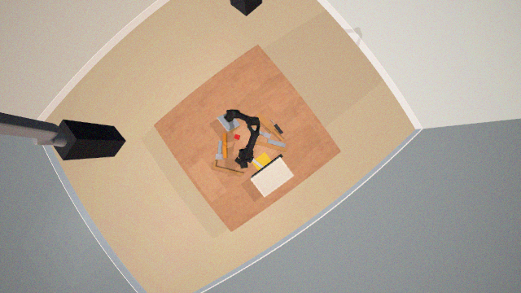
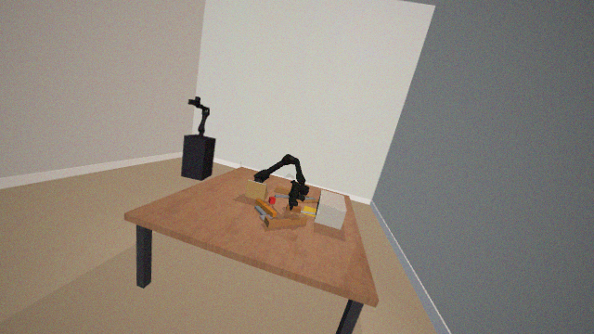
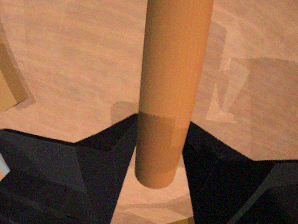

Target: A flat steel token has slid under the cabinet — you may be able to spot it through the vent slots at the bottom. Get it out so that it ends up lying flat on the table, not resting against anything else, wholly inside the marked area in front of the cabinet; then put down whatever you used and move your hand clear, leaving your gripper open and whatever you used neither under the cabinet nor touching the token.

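My gripper point(image 1: 241, 163) point(image 2: 291, 207) point(image 3: 160, 121) is shut on a round orange-brown wooden handle point(image 3: 172, 65), which runs up out of the wrist view. A pale grey strip point(image 1: 257, 163) point(image 2: 306, 212) extends from beside the gripper across the yellow marked area point(image 1: 263, 157) point(image 2: 310, 209) toward the cabinet; it looks like part of the held tool, but the join is hidden. The white cabinet point(image 1: 273, 177) point(image 2: 330, 210) stands beyond the yellow area, with a dark front edge. The steel token cannot be made out in any view.
A red cube point(image 1: 237, 137) point(image 2: 272, 200) is nearer the arm's base. An orange bar point(image 1: 225, 146) point(image 2: 266, 207), a grey piece point(image 1: 220, 150) and an angled wooden piece point(image 1: 229, 168) point(image 2: 285, 223) lie to one side. Wooden bars, grey pieces and a black-handled item point(image 1: 278, 129) lie on the other.
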Robot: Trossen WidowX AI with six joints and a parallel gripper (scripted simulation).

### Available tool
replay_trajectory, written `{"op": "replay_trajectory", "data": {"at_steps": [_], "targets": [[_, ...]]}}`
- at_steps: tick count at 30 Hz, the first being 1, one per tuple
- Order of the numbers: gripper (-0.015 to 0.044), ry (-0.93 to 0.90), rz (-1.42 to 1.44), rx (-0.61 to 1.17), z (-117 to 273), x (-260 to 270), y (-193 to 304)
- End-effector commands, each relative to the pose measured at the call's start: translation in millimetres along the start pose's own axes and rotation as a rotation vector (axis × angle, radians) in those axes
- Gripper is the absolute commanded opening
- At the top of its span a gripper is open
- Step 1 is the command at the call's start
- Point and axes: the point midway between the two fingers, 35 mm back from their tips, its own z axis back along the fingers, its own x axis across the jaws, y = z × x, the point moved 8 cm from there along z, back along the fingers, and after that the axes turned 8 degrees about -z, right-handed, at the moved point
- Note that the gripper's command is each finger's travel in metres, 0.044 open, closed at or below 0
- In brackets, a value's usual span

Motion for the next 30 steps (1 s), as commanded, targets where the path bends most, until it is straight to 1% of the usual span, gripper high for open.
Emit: {"op": "replay_trajectory", "data": {"at_steps": [1, 30], "targets": [[0.0000, -0.003, -0.002, 0.002, -0.8, -1.3, 7.0], [0.0000, -0.002, -0.003, 0.003, -0.9, -8.4, 45.3]]}}
